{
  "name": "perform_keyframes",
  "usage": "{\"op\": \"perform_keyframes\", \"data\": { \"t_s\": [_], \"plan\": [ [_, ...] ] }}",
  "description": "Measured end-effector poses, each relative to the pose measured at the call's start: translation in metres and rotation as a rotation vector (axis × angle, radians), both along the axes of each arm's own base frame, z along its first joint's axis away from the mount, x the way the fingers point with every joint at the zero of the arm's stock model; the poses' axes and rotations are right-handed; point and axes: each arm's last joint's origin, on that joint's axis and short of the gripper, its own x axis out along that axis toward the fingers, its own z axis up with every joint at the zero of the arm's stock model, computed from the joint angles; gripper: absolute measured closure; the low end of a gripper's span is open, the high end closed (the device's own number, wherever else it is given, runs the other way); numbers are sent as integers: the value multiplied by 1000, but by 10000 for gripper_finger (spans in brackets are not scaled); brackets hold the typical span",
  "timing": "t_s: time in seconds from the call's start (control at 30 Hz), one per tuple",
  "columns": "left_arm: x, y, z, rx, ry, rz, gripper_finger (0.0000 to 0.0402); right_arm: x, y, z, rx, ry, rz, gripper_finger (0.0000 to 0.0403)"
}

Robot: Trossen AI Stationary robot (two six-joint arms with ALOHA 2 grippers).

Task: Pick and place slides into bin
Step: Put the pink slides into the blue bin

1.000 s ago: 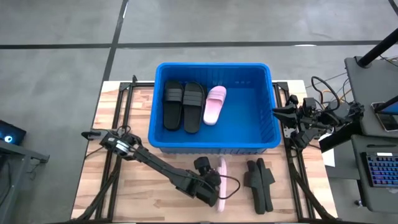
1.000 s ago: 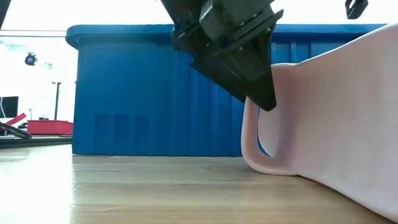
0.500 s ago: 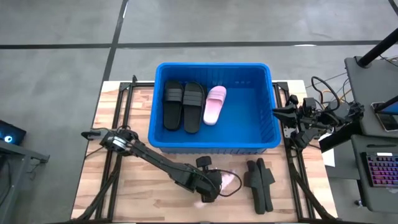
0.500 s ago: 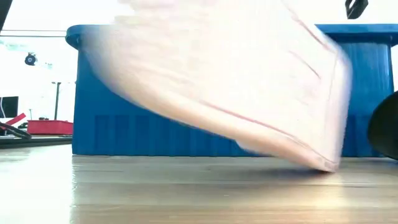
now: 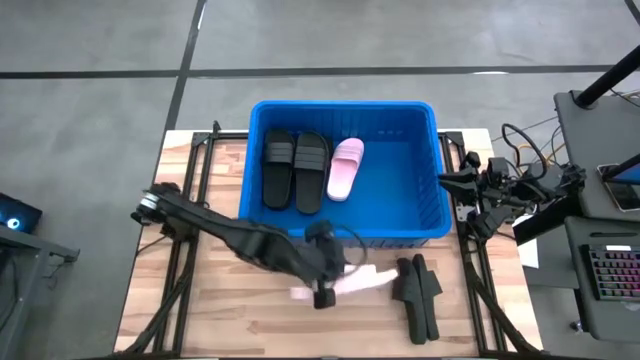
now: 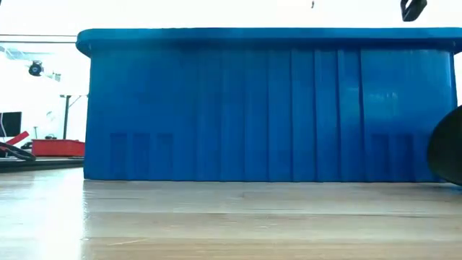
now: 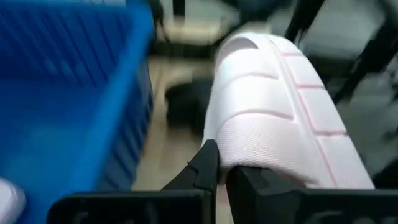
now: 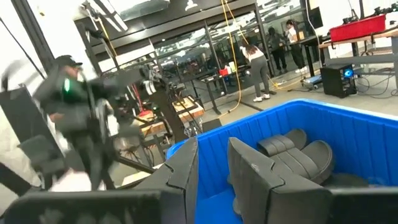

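Observation:
My left gripper (image 5: 322,290) hangs above the table just in front of the blue bin (image 5: 420,215) and is shut on a pale pink slide (image 5: 360,283). The left wrist view shows that slide (image 7: 273,106) reaching away from the gripper (image 7: 222,174). In the bin lie two black slides (image 5: 293,170) and another pink slide (image 5: 346,168), flat on its floor. Two more black slides (image 5: 417,292) lie on the table to the right. My right gripper (image 8: 212,165) is drawn back at the table's right edge, slightly open, with nothing between its fingers. My left gripper pinches the pink slide between its two fingers at the near rim (image 7: 245,163) of its ribbed, textured face. The fingers slant down toward it, and the slide runs on away from them. It is lifted clear of the table, lying roughly level.
The bin's near wall (image 6: 253,108) fills the low view, and a black slide (image 6: 449,148) shows at that view's right edge. Bare wooden table (image 5: 230,310) lies on the near left. The right arm (image 5: 490,190) sits folded beside the bin's right wall.
My left gripper has risen from the table with the pink slide and gone a little toward the bin. The slide stood on its edge on the table. It now hangs clear, turned to lie across the table, and has left the low view.

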Motion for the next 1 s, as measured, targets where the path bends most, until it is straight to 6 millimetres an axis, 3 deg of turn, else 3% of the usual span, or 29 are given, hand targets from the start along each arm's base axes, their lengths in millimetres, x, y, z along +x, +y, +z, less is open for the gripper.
{"op": "perform_keyframes", "data": {
  "t_s": [0.23, 0.4, 0.5, 0.73, 1.0],
  "plan": [
    [-30, 28, 74, 46, -385, 222, 401, -1, 0, 1, -2, -7, -1, 333],
    [-32, 47, 99, 262, -509, 369, 401, -2, -1, 2, 4, -19, -1, 333],
    [-25, 60, 101, 357, -494, 450, 401, -2, -1, 3, 11, -36, -1, 329],
    [-4, 100, 86, 442, -411, 661, 402, -5, -3, 7, 34, -82, -12, 326],
    [28, 150, 52, 620, -230, 857, 401, -15, -9, 23, 139, -148, -95, 338]
  ]
}}
